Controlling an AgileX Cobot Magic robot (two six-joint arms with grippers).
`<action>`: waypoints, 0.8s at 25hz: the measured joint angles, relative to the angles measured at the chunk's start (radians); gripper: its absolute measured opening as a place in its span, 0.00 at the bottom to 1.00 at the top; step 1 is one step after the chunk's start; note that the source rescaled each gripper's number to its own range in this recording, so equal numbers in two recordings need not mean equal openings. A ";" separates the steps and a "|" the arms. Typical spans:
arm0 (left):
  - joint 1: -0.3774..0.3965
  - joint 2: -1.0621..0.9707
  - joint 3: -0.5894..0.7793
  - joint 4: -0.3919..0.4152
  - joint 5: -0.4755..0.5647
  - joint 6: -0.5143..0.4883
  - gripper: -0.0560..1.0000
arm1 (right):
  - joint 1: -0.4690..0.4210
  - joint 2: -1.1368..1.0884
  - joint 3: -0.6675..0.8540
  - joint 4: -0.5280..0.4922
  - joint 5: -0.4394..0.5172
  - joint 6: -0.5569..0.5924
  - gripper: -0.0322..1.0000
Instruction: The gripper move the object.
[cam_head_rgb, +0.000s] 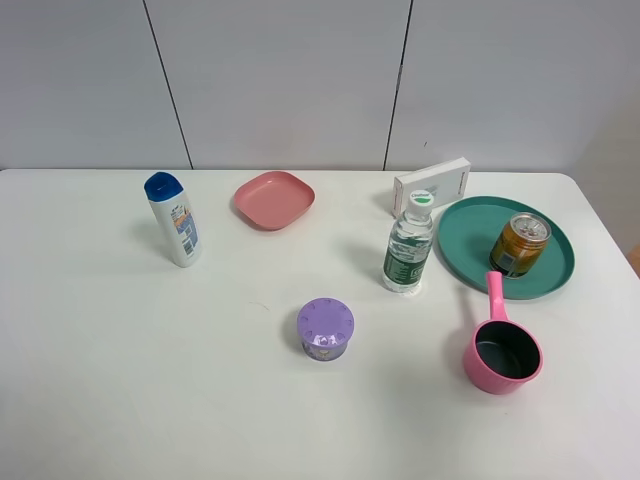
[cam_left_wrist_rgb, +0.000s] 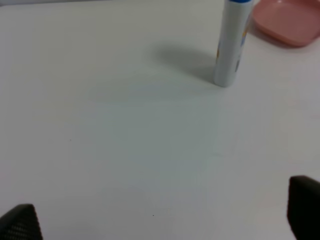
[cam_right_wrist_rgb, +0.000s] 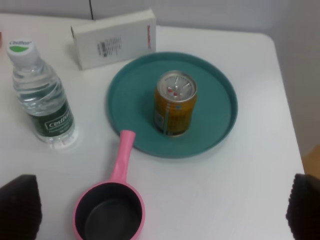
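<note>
Teal plate (cam_right_wrist_rgb: 220, 125) held the can (cam_right_wrist_rgb: 175, 110) upright near its middle, with the water bottle (cam_right_wrist_rgb: 42, 100) and the pink saucepan (cam_right_wrist_rgb: 110, 212) close by. Rigid, smooth and probably slippery, the can looked best taken across its mid-body. The right gripper (cam_right_wrist_rgb: 160, 220) hung spread wide, holding nothing, fingertips (cam_right_wrist_rgb: 20, 205) at the frame corners.
</note>
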 joint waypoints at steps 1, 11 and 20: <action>0.000 0.000 0.000 0.000 0.000 0.000 1.00 | 0.000 -0.049 0.015 0.000 0.000 0.000 0.99; 0.000 0.000 0.000 0.000 0.000 0.000 1.00 | 0.000 -0.253 0.121 -0.056 0.062 0.018 0.99; 0.000 0.000 0.000 0.000 0.000 0.000 1.00 | 0.000 -0.253 0.187 -0.063 0.078 0.034 0.99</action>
